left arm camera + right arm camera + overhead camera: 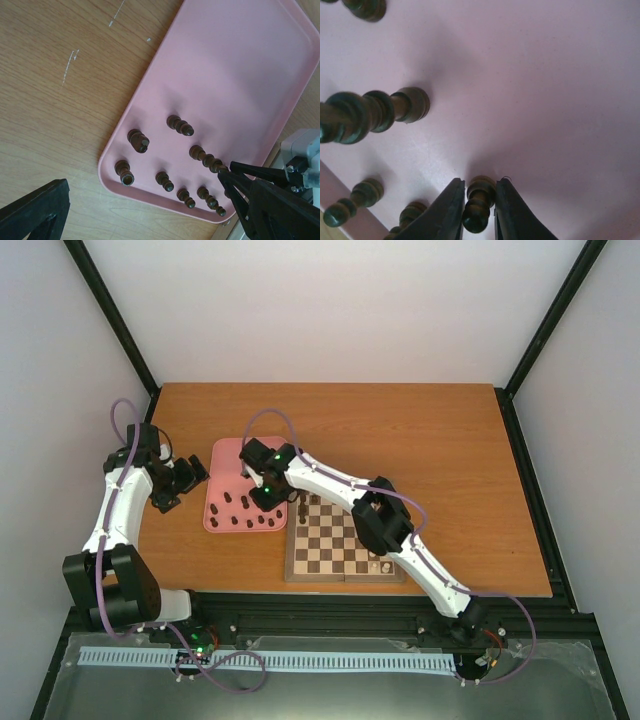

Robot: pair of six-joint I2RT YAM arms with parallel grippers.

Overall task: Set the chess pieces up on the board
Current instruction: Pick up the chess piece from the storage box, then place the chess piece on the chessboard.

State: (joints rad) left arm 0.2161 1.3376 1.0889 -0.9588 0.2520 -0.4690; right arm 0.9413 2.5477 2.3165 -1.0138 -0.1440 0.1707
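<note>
A dark chess piece [479,202] stands toward 4 o'clock on the pink tray [222,455], clasped by the right gripper [480,187]. Other chess pieces [250,521] line the tray's 6 o'clock edge. The board [340,550] lies at the tray's 4 o'clock; the left gripper [192,475] gapes at its 9 o'clock.

Overhead view looks down from behind; both wrist views closely share the pink tray [224,454] [240,65] [545,75].
</note>
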